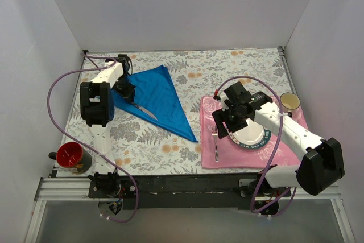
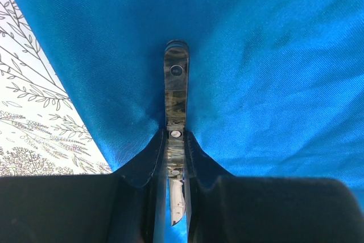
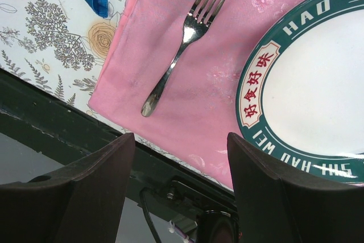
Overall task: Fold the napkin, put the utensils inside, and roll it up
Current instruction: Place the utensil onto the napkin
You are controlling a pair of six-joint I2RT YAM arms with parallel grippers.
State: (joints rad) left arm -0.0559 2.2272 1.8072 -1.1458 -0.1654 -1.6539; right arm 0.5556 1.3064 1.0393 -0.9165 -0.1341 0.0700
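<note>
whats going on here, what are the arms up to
The left tool is shut on the knife, holding it over the napkin, which lies folded into a triangle. The right tool hangs open above the fork, beside the plate on the mat. Nothing is rolled yet.

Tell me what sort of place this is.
Most likely a lab test booth dressed as a dining table. Plain white walls box in a floral tablecloth, and a pink placemat carries a plate with a fork beside it.
</note>
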